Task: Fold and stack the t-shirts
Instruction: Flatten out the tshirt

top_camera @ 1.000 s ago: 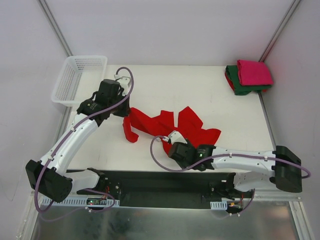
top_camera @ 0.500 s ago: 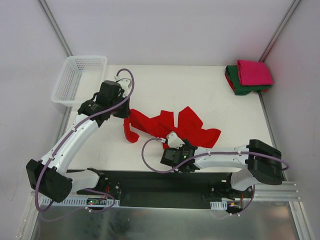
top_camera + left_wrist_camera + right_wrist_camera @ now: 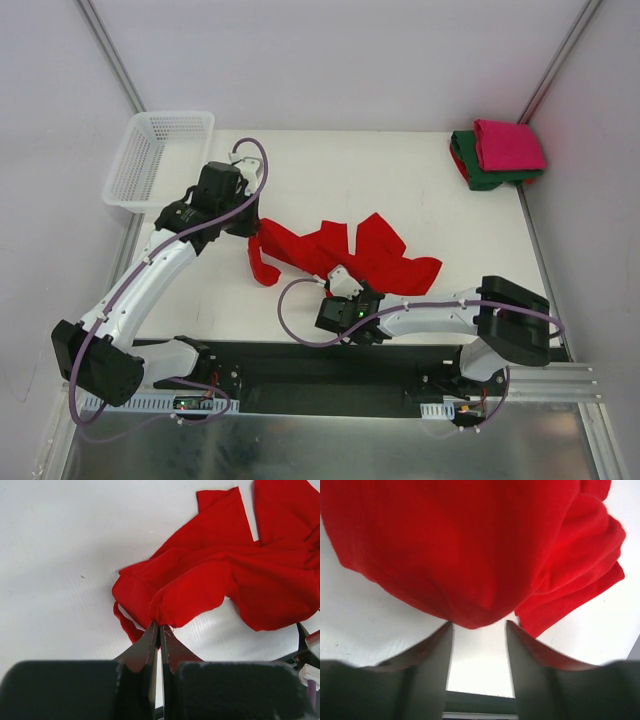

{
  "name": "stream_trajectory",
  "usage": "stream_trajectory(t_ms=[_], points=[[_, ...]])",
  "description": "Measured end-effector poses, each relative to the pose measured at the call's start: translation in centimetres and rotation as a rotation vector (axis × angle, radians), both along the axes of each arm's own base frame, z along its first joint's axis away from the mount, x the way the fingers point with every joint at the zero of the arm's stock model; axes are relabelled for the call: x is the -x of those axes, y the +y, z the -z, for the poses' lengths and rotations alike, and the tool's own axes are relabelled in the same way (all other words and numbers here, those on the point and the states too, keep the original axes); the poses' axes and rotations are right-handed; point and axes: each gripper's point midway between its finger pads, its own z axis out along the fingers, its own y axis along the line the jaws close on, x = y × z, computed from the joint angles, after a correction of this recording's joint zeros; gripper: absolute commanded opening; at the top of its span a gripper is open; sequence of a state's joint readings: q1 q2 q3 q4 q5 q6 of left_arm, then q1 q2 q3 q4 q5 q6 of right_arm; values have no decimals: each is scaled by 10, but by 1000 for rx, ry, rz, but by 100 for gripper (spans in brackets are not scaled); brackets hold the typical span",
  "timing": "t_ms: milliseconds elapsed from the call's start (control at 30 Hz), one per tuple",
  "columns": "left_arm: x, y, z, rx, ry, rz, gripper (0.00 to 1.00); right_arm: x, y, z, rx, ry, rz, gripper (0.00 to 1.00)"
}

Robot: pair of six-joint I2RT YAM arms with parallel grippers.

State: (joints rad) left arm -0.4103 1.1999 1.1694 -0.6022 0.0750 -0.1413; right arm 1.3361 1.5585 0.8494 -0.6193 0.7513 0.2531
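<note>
The red t-shirt point(image 3: 345, 250) lies crumpled in the middle of the table. My left gripper point(image 3: 250, 226) is at its left end, shut on a bunched corner of the red cloth point(image 3: 190, 580), its fingertips point(image 3: 152, 630) pressed together. My right gripper point(image 3: 337, 287) is at the shirt's near edge and stands open. In the right wrist view a rounded fold of the red t-shirt point(image 3: 470, 550) sits just beyond that gripper point(image 3: 479, 625), reaching the gap between its tips with bare table behind. The magenta t-shirt point(image 3: 508, 143) lies folded on the dark green t-shirt point(image 3: 480, 172) at the back right.
A white mesh basket point(image 3: 150, 160) stands at the back left corner, just past my left arm. Metal frame posts run along both sides. My right arm lies low along the table's near edge, its cable looping to the left.
My right gripper has slid left along the red shirt's near edge, with the elbow drawn in and the jaws slightly narrower. The left arm and its grip have not moved.
</note>
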Motion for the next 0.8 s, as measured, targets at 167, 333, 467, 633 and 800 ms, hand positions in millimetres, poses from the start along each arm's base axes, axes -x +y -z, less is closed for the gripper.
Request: stream_trajectory(t_ms=[167,333,467,633,800], points=[[1,0,1,-2,2,0,0,3,4,7,-6,25,-6,32],[2,1,1,-1,0,0,0,6,7,15,-4,54,-9,32],[3,1,1,1,-4,0,0,8,7,23,13,71,-7,16],[5,2,2,0,-1,0,0,7,6,27,25,79,-6,1],[6,3,5,-4,5,-1,0,6,6,27,21,77,-3,1]])
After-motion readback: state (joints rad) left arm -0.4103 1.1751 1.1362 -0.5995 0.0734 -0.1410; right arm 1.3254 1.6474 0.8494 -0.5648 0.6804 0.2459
